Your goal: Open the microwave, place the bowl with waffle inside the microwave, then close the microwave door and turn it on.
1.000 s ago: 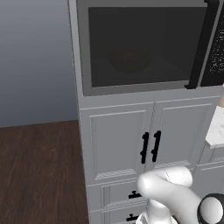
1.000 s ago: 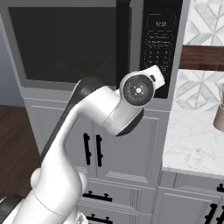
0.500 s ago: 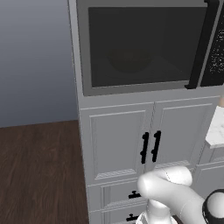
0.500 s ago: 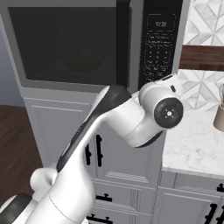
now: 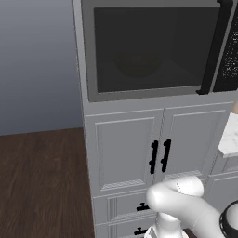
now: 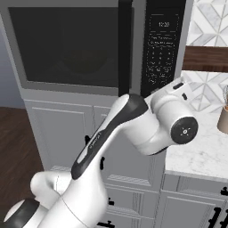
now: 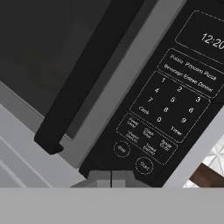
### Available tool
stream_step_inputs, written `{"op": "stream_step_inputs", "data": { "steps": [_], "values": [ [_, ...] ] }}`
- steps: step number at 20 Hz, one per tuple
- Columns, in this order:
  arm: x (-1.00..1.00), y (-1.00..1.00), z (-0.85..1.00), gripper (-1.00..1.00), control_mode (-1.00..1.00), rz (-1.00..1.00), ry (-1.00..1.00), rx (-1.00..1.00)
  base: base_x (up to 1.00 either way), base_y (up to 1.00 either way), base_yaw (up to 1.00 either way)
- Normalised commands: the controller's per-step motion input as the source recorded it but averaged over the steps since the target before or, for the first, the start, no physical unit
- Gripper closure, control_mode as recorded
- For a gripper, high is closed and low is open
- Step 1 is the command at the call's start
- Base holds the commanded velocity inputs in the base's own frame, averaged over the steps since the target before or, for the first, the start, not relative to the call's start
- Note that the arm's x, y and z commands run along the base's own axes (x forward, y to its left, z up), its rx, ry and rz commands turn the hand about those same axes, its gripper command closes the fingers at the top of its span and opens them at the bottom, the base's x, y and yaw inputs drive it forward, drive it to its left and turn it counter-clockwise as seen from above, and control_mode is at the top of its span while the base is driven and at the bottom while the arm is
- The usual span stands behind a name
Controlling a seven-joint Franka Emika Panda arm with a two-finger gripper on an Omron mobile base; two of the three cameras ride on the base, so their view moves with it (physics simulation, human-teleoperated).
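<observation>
Right base view | arm lower and further right than before | hand pinched closed by microwave panel | door shut

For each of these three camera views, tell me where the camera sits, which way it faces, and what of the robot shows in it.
Left base view: behind the arm's left, facing the grey microwave door with dark window and the grey cabinets below; white arm segment at lower right.
Right base view: behind the arm's right, facing the same door and the black control panel; white arm crosses the middle.
Hand view: on the hand, close to that panel's round start button, with the shut jaws at the bottom edge.
Shared by all three: the long black bar handle.
</observation>
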Motion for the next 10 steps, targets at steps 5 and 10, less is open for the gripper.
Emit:
{"op": "stream_step_inputs", "data": {
  "steps": [5,10],
  "values": [
    [0.53,-0.06,-0.06,1.00,-1.00,0.00,-0.04,-0.03,0.00,0.00,0.00],
    [0.37,-0.14,-0.01,1.00,-1.00,0.00,0.00,-0.05,0.00,0.00,0.00]
  ]
}}
